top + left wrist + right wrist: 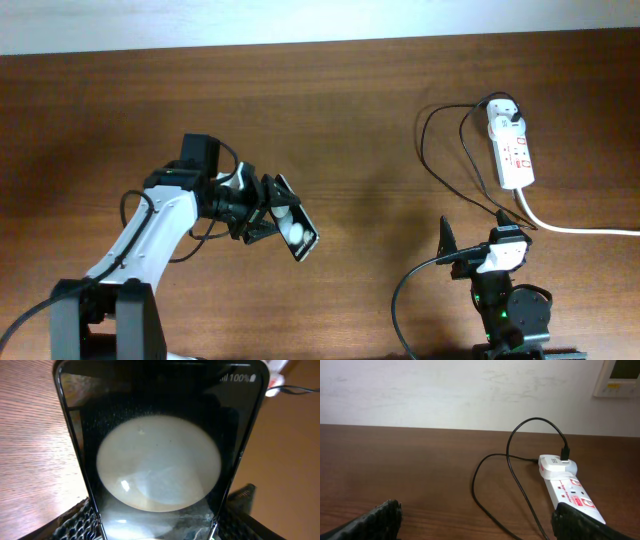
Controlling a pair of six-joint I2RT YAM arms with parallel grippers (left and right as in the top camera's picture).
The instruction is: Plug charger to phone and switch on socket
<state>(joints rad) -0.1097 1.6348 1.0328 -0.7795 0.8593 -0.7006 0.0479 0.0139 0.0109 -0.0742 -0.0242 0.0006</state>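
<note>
My left gripper (262, 212) is shut on the black phone (297, 232) and holds it tilted above the table, two white round spots showing. In the left wrist view the phone (160, 460) fills the frame between the fingers (155, 532). The white socket strip (512, 152) lies at the far right, with the charger's white adapter (503, 118) plugged in at its far end. The black charger cable (440, 170) loops left and runs toward my right gripper (475, 232), which is open and empty. The connector tip is hidden. In the right wrist view the socket (570, 492), adapter (555, 464) and cable (490, 505) lie ahead of the open fingers (480, 527).
The socket's thick white cord (580, 228) runs off the right edge of the brown wooden table (330, 110). A pale wall (445, 390) stands behind the table's far edge, with a white panel (617, 377) on it.
</note>
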